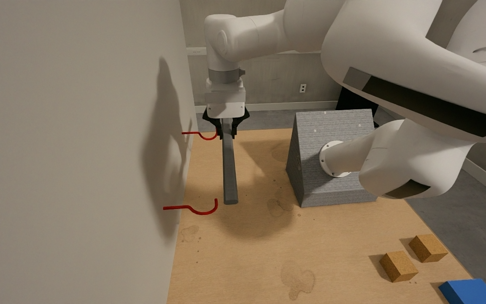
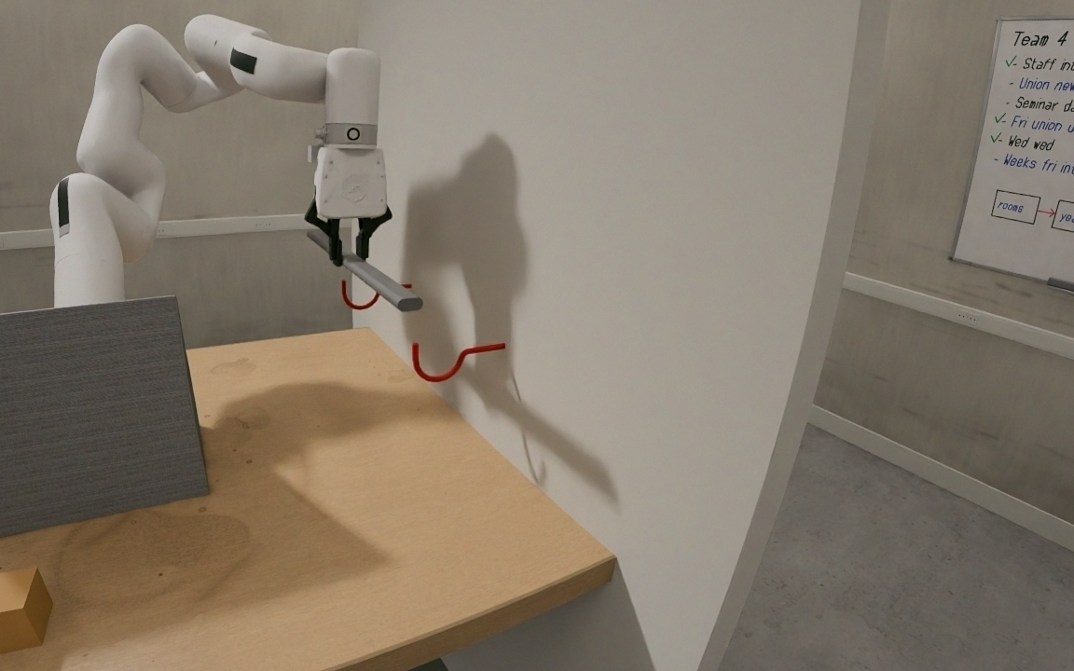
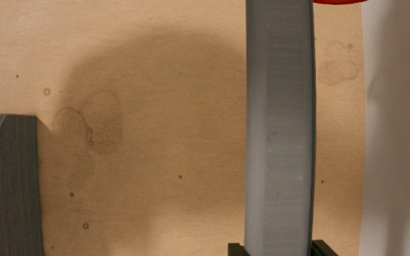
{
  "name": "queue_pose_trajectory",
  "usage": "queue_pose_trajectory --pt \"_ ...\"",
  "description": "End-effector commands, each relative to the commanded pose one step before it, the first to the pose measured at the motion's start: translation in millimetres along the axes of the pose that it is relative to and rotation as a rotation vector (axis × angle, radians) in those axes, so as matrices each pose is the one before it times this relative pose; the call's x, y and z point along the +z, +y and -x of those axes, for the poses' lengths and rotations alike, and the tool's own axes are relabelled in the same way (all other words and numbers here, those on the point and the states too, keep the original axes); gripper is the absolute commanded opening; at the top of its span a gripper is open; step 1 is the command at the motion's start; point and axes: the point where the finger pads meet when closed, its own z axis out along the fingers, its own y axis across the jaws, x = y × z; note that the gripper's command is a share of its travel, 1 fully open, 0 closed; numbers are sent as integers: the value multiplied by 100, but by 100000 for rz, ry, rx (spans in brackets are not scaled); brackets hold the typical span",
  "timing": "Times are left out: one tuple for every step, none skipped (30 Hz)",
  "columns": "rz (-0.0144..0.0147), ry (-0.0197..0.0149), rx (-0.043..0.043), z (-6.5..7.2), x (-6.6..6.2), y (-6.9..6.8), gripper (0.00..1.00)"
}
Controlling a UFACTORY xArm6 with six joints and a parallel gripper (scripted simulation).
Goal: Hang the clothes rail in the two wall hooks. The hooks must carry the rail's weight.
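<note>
- The pincer [image 1: 227, 130] hangs straight down from the white arm [image 2: 119, 158], close to the white wall panel [image 1: 71, 132], and is clamped around the middle of the grey clothes rail [image 1: 228, 169].
- The rail is carried in the air above the wooden bench [image 1: 312, 234], roughly level and running alongside the wall, with one end pointing towards the near side of the bench.
- Two red wall hooks stick out of the panel: the far hook [image 1: 201, 135] sits just beside the pincer on its wall side, and the near hook [image 1: 195, 208] curls up just beside the rail's near end.
- In the top view the rail lies on the outer side of both hooks, away from the wall, and rests in neither of them.
- In the exterior view the rail [image 2: 374, 280] hangs above the near hook [image 2: 449, 360] and crosses in front of the far hook [image 2: 357, 298].
- The wrist view looks down the rail [image 3: 280, 128] to the stained bench, with the wall along the right edge and a sliver of red hook [image 3: 337, 1] at the top.
- The arm is mounted on a grey wedge-shaped base [image 1: 305, 177]; two cork-brown blocks [image 1: 412, 256] and a blue block [image 1: 469, 291] lie at the bench's near right corner, well apart from the rail.
</note>
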Motion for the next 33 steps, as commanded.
queue_pose_trajectory --pt "318 -236 -112 27 -152 97 0" --pt "0 0 0 0 0 0 0" --pt "0 0 0 0 0 0 0" --pt "0 0 0 0 0 0 0" --pt "0 0 0 0 0 0 0" --pt "0 0 0 0 0 0 0" --pt "0 0 0 0 0 0 0" --pt "0 0 0 0 0 0 0" --pt "6 2 -62 -3 3 190 0" --pt "-1 1 0 3 -1 208 0" --pt "1 0 0 0 0 200 0" --pt "1 0 0 0 0 200 0" --pt "1 0 0 0 0 200 0" --pt "1 0 0 0 0 200 0" --pt "1 0 0 0 0 200 0" --pt "1 0 0 0 0 200 0" --pt "1 0 0 0 0 200 0" --pt "1 0 0 0 0 200 0" --pt "1 0 0 0 0 200 0" --pt "1 0 0 0 0 200 0" --pt "1 0 0 0 0 200 0" --pt "0 0 0 0 0 0 0" --pt "0 0 0 0 0 0 0" --pt "1 1 0 1 -1 201 0" --pt "1 0 0 0 0 200 0" --pt "1 0 0 0 0 200 0" --pt "1 0 0 0 0 200 0" --pt "1 0 0 0 0 200 0" --pt "1 0 0 0 0 200 0" --pt "1 0 0 0 0 200 0" --pt "1 0 0 0 0 200 0" --pt "1 0 0 0 0 200 0" --pt "1 0 0 0 0 200 0"
